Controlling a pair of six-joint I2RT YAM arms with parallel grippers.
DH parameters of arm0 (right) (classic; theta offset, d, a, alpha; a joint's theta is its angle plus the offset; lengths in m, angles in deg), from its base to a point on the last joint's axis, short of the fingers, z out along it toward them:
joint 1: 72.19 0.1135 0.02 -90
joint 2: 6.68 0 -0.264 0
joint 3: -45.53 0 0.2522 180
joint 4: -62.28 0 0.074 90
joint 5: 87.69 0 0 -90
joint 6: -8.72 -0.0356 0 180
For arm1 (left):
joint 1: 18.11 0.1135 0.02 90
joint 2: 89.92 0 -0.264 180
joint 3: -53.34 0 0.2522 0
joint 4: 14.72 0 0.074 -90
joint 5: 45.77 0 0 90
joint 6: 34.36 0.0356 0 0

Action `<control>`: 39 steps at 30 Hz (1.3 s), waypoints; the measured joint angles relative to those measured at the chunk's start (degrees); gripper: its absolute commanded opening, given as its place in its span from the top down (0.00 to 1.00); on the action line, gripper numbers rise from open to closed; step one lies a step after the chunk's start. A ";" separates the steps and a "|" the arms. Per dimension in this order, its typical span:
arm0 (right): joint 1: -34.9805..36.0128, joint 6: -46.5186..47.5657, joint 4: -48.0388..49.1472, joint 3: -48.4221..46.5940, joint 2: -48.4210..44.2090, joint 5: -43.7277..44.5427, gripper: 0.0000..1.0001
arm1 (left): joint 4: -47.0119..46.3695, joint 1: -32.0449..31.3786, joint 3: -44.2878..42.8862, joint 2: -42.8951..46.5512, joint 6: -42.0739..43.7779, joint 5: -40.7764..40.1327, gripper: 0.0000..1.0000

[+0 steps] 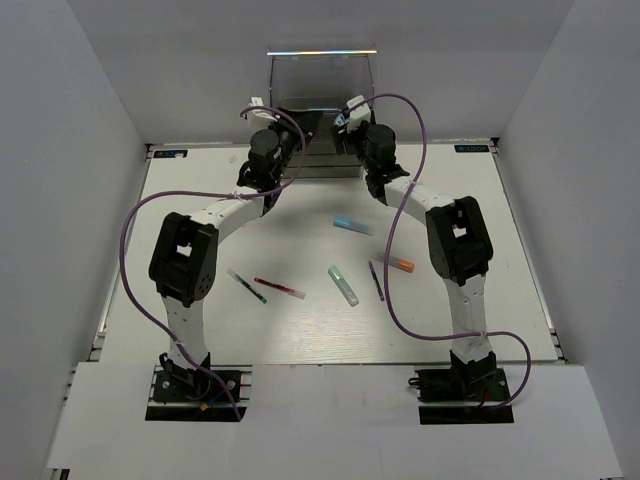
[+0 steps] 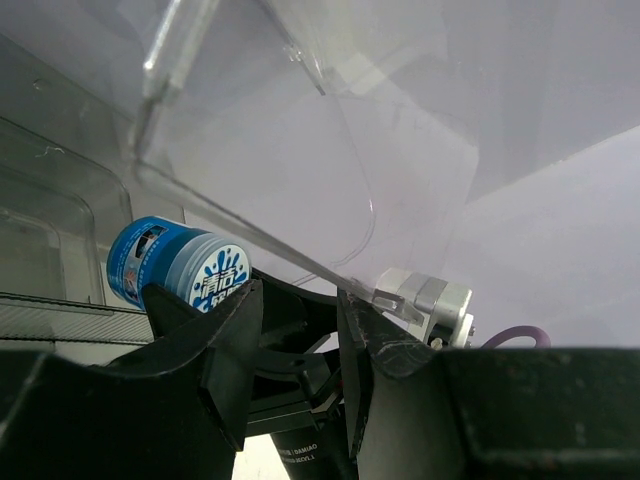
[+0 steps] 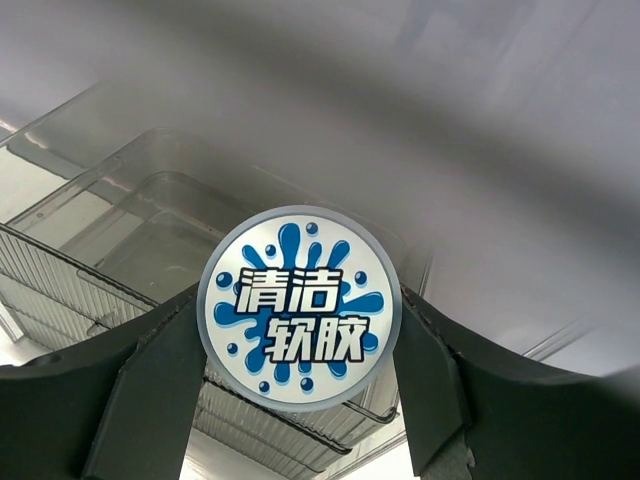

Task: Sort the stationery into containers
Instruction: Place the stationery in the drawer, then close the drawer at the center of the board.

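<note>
The clear plastic cabinet point(image 1: 322, 85) stands at the back centre, and both grippers are at its front. My right gripper point(image 1: 358, 128) is shut on the round blue-white tub of cleaning gel and holds it over an open clear drawer point(image 3: 120, 215). The tub also shows in the left wrist view point(image 2: 180, 265). My left gripper point(image 2: 298, 290) is open, with a clear flap's edge point(image 2: 250, 235) resting on its right fingertip. On the table lie a light blue pen point(image 1: 352, 226), an orange-capped marker point(image 1: 397, 263), a green-white marker point(image 1: 343, 285), a dark thin pen point(image 1: 377, 281), a red pen point(image 1: 280, 289) and a green-tipped pen point(image 1: 246, 286).
White walls close in the table on the left, right and back. Purple cables point(image 1: 130, 230) loop off both arms over the table. The pens lie between the two arms, in the middle of the white table point(image 1: 200, 330).
</note>
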 measured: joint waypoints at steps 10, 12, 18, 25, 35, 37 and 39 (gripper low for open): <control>-0.07 1.27 0.63 1.11 -0.15 -0.87 0.17 | 0.31 -0.09 0.00 0.00 0.02 0.09 0.53; -0.07 1.14 0.24 2.36 -0.63 -1.57 0.13 | 0.87 -0.17 0.00 0.00 0.00 0.11 0.53; -0.07 1.40 -0.50 5.62 -0.74 -2.82 0.10 | 1.60 -0.37 0.00 0.00 0.20 0.39 0.53; -0.20 1.42 -0.28 13.22 -4.52 -5.53 0.10 | -0.55 -0.48 0.07 0.15 -0.02 0.55 0.53; -0.28 1.49 -0.59 26.93 -11.30 -9.94 0.16 | -3.13 -0.48 4.72 2.12 -0.26 0.61 0.53; -0.28 1.38 -0.22 29.99 -14.12 -11.15 0.17 | -3.74 -0.50 7.69 3.08 -0.55 0.76 0.53; -0.28 1.44 0.59 32.68 -16.90 -12.26 0.19 | -4.22 -0.50 11.02 4.37 -0.94 0.85 0.52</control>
